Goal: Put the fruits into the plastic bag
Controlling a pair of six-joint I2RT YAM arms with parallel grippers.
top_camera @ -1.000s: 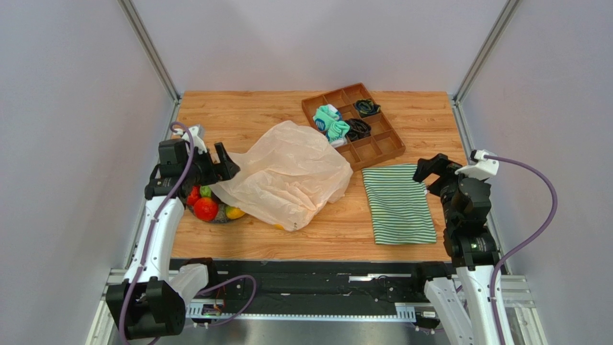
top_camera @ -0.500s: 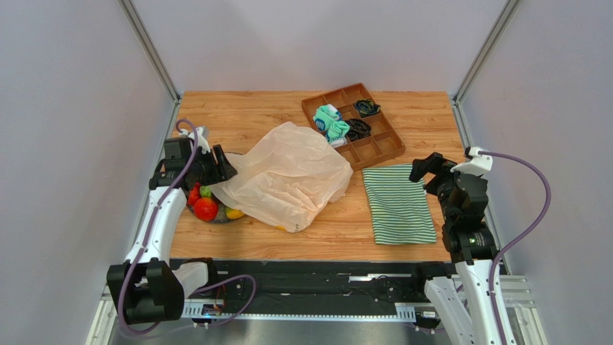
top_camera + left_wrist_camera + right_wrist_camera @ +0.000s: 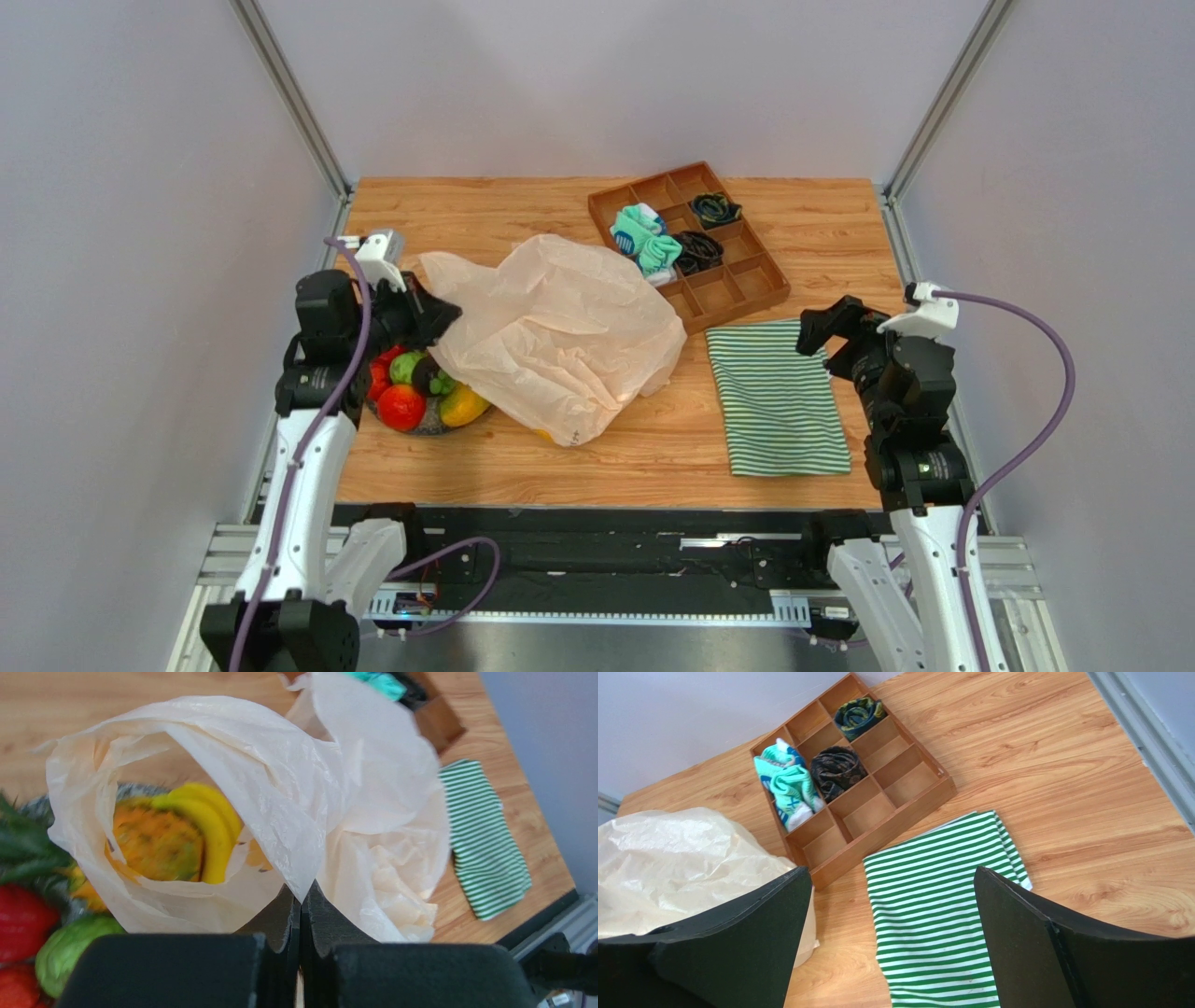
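The cream plastic bag (image 3: 568, 336) lies crumpled mid-table. My left gripper (image 3: 428, 315) is shut on a fold of its left edge (image 3: 302, 899) and holds it lifted. The fruits sit in a pile just left of the bag: a red one (image 3: 401, 406), a green one (image 3: 406, 367) and a yellow-orange one (image 3: 463, 408). In the left wrist view the orange pineapple (image 3: 158, 843) and the yellow banana (image 3: 207, 822) show behind the raised bag film (image 3: 281, 777). My right gripper (image 3: 828, 329) hangs open above the table on the right, holding nothing (image 3: 891, 875).
A green-and-white striped cloth (image 3: 776, 399) lies flat under the right gripper (image 3: 934, 903). Behind it stands a wooden compartment tray (image 3: 723, 287) holding teal (image 3: 645, 238) and black cloth bundles. The fruits rest on a dark dish at the table's left edge.
My left gripper has shut on the bag's left edge and pulled it up and back, uncovering more of the fruit pile. The right arm has barely moved.
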